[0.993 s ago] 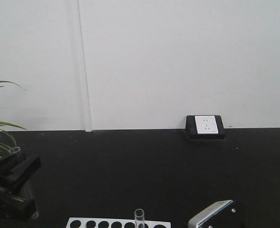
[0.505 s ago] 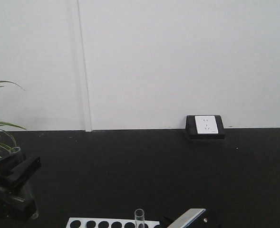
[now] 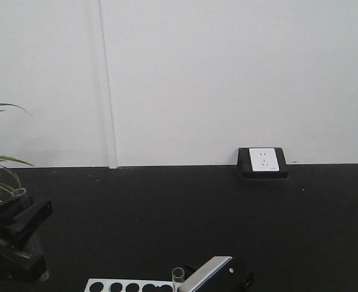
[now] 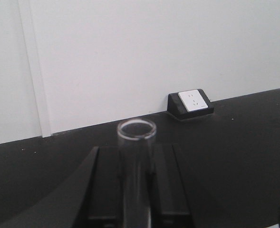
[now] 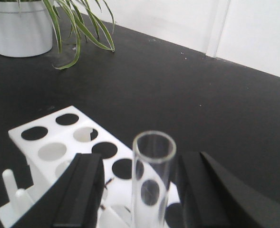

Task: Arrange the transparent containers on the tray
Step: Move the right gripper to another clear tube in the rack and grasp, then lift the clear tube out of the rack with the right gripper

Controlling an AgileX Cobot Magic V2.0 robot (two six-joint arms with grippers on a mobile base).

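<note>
Standing nearest, at the lower edge of the front view: a white rack (image 3: 127, 286) with round black holes, set on the black table (image 3: 166, 225).

Standing tube (image 5: 151, 180): clear glass, upright, open rim on top, at the rack's right end. The frame cuts off its foot, so I cannot tell which hole it occupies.

Right pincer (image 5: 142, 164): astride the standing tube, jaws wide. A plain gap shows between the glass and one black finger (image 5: 80, 190). The other finger comes close against the tube, and I cannot tell whether it touches. In the front view the arm's silver-and-black housing (image 3: 214, 275) sits just beside the tube's rim.

Held tube (image 4: 136, 142): clear glass, upright, with a slightly flared rim. It is over the left part of the table, left of the rack and apart from it.

Left pincer (image 4: 136, 161): drawn in narrow on the held tube, with a black finger (image 4: 106, 185) against each side of the glass.

Plant: long green leaves (image 3: 5, 160) at the left edge, beyond the left pincer. Its white pot (image 5: 21, 31) stands on the table past the rack.

Wall socket (image 3: 263, 160): a white face in a black block, at the back edge of the table, right of centre.

Wall (image 3: 227, 73): plain white, with one thin vertical strip (image 3: 106, 85) left of centre.
</note>
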